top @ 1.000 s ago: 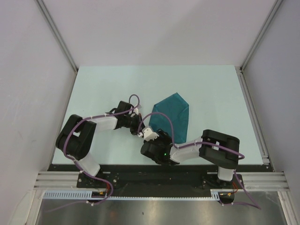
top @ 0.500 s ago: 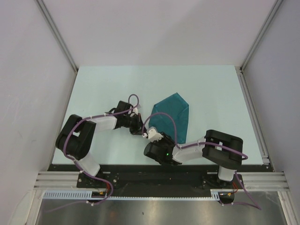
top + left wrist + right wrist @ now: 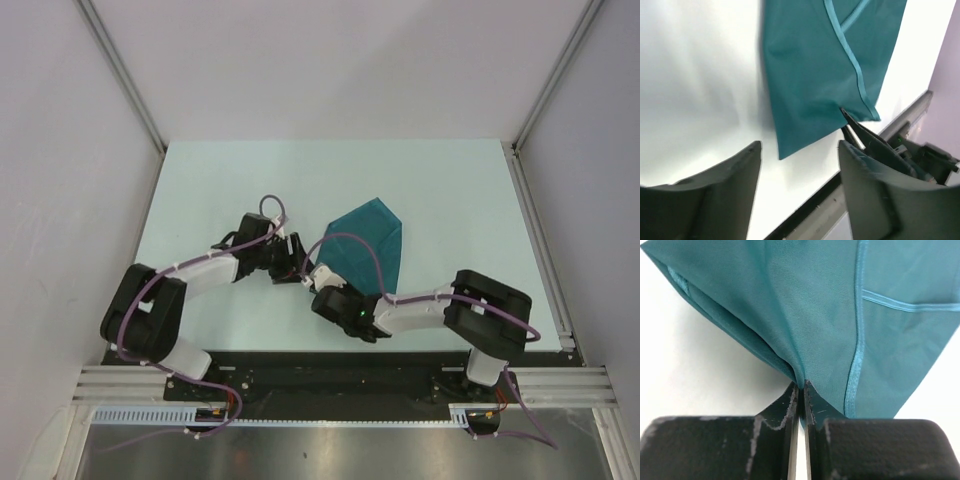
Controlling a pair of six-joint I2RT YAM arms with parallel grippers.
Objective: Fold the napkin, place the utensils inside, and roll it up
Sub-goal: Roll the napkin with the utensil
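Enclosed workcell, overhead view.
Pale mint table [image 3: 220,190] bounded by plain grey walls [image 3: 60,150]; aluminium rail [image 3: 120,383] along near edge.

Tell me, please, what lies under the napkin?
Around the napkin only the pale table shows. The right gripper pinches its near edge; there only folded cloth layers show. Anything beneath the flat part is hidden.

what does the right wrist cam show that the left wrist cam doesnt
Only right wrist: the napkin bunching between the shut fingers of the right claw. Only left wrist: the left claw open, holding nothing, and the rail along the table. Both: the teal napkin with its lighter hem, the white table, and the right claw gripping its edge.
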